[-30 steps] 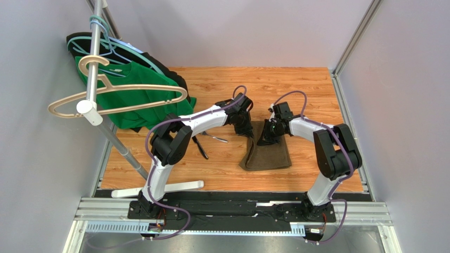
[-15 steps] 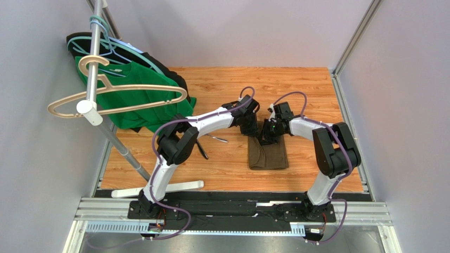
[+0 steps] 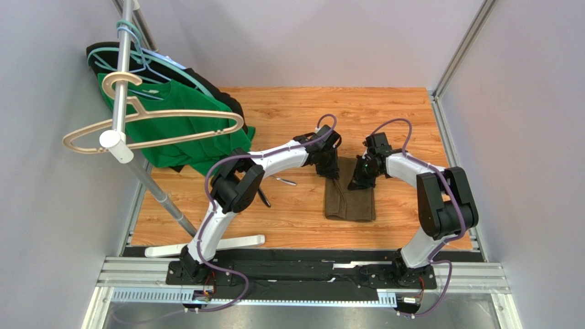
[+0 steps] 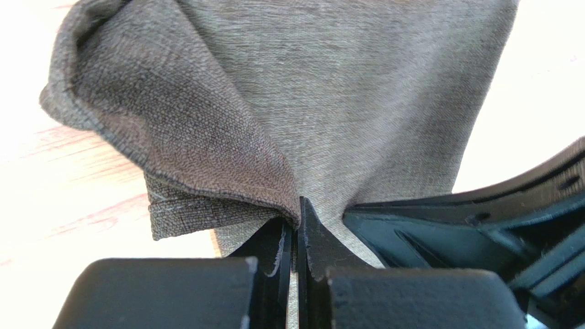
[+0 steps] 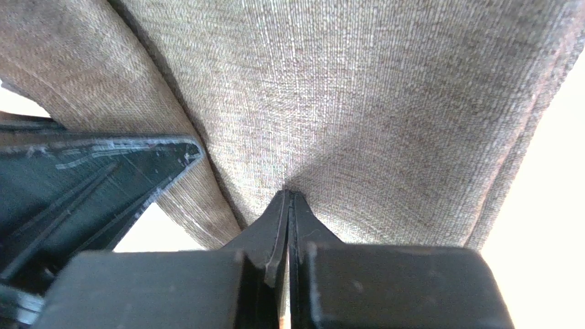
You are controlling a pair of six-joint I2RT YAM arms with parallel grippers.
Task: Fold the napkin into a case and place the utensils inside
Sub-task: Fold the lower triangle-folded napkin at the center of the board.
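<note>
napkin (image 3: pixel 350 200): olive-brown coarse-weave cloth, folded narrow rectangle, nearer right edge of wood-grain table (image 3: pixel 288 221); left gripper (image 4: pixel 296 218) clenched on folded flap, right gripper (image 5: pixel 288 199) shut on nothing, resting on cloth.

Nothing readable is showing in any view — no word, number, brand or sign. The napkin (image 4: pixel 384 103) is filling both wrist views with plain woven cloth, and in the top view the white arm shells (image 3: pixel 274 156) and the hangers (image 3: pixel 151 127) are showing too small for any marking to be made out.
</note>
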